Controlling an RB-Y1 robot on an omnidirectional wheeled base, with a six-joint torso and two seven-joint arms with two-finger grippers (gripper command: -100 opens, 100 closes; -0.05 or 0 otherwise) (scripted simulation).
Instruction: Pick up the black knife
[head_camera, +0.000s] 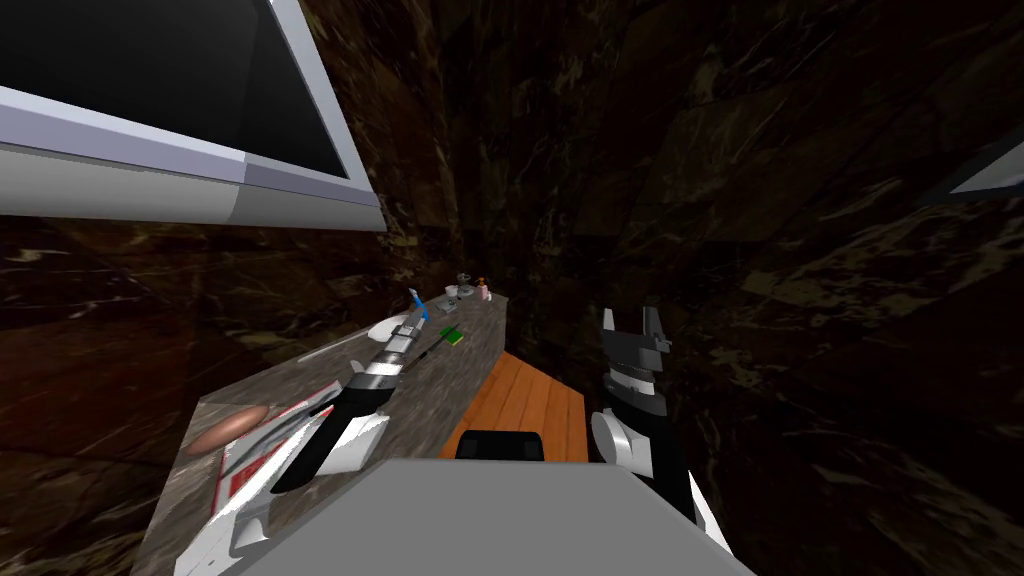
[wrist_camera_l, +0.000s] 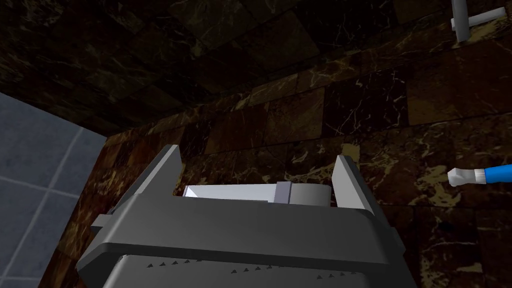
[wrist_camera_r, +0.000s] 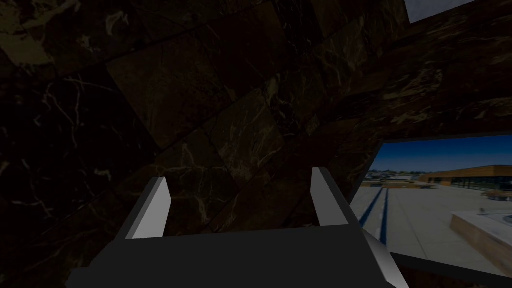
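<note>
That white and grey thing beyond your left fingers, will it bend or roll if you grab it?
It probably stays stiff: the white and grey thing has straight, flat edges. Its grey end looks round, but it is fixed to the wall and won't roll or twist when pushed. The left gripper is open, its fingers well short of it and not pressing, and a nudge wouldn't slide it.

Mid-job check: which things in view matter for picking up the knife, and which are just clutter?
For the job:
- left gripper, fingers open
- black knife on the counter, by the green thing
- counter

Lying about:
- blue spray bottle
- green thing
- white dish
- right gripper, open, off to the side
</note>
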